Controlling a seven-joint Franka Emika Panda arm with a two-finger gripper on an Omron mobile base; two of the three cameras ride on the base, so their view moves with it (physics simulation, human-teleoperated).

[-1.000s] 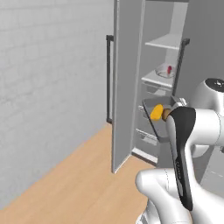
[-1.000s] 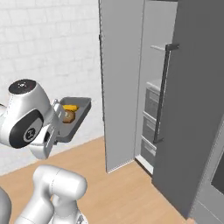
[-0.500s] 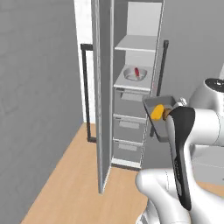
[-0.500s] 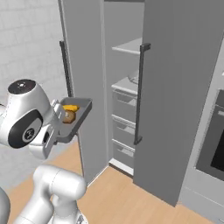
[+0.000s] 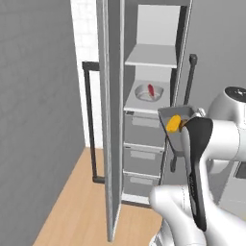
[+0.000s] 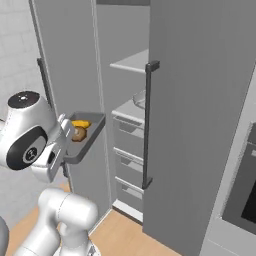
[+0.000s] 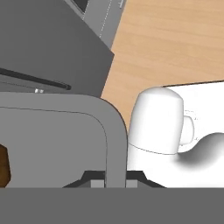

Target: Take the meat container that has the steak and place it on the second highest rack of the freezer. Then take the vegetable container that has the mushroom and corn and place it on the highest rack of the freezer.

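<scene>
My gripper (image 7: 115, 180) is shut on the rim of the grey vegetable container (image 7: 114, 131), a shallow tray held level in front of the open freezer. A yellow corn cob (image 5: 173, 123) and a brown mushroom (image 6: 79, 134) lie in the vegetable container (image 6: 93, 134). The meat container (image 5: 149, 91), a pale round dish with the red steak in it, rests on the second highest rack. Above it the highest rack (image 5: 154, 55) is bare. In the right base view a door handle partly hides the meat container (image 6: 139, 99).
The open left freezer door (image 5: 111, 120) stands edge-on just left of the tray. The right door (image 6: 200, 115) with its dark handle (image 6: 148, 125) is close on the other side. Several grey drawers (image 5: 144, 158) sit below the racks. Wooden floor (image 5: 77, 206) lies below.
Both base views have shifted, so the base has driven; the freezer now appears nearer and more head-on. The vegetable container stays in my gripper at the same height.
</scene>
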